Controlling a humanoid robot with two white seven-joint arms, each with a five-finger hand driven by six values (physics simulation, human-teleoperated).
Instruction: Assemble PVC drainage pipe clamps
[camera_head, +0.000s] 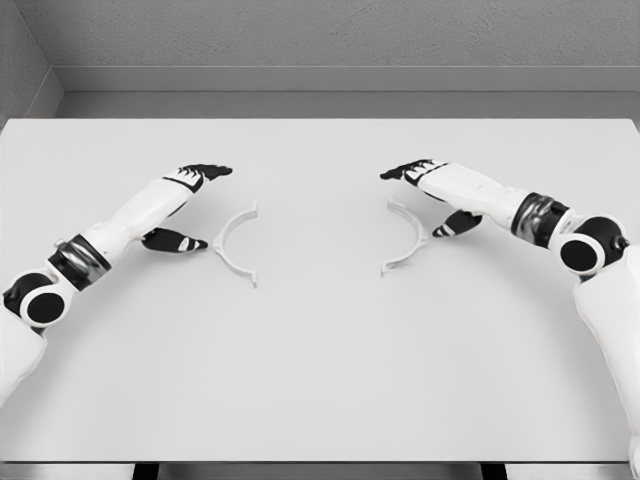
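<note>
Clamp halves (237, 245) (404, 238) apart on table (320, 380); left hand (185, 205), right hand (432, 198) spread, empty; fingertips indistinct.

Bright even overhead light, faint shadows, sharp.

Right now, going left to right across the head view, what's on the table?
Left robot hand → left clamp half → right clamp half → right robot hand, all over the white table.
</note>
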